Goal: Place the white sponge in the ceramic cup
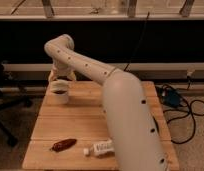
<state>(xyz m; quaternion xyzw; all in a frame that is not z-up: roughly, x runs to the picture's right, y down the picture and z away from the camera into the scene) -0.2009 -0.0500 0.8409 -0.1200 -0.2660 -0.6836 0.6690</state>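
At the far left, beside the wooden surface (pixel 125 102), part of a dark office chair (pixel 4 107) stands on the floor. On the surface's back left corner sits the ceramic cup (pixel 59 92), pale on the outside with a dark inside, upright and alone there. Directly above it hangs the gripper (pixel 62 76), its two pale fingers (pixel 51 77) spread wide to either side of the cup's rim, released and holding nothing that shows. The white sponge can be made out on top of the cup, below the open fingers; it rests on the cup's rim, in plain view above the dark interior.

A sponge of this sort is likely light, soft and springy, not fragile and not slippery. It would best be pinched across its narrow width near the middle, gently enough that it compresses without bulging out of the grip. Once let go it may spring back and perch on the rim. The cup is the stiff, breakable item here, so the fingers should lift away without knocking it.

Toward the near edge lies a small reddish-brown object (pixel 63 145), and just to its right a white bottle (pixel 100 148) on its side. The arm (pixel 130 115) fills the right half, and black cables (pixel 187 107) trail over the floor beyond.
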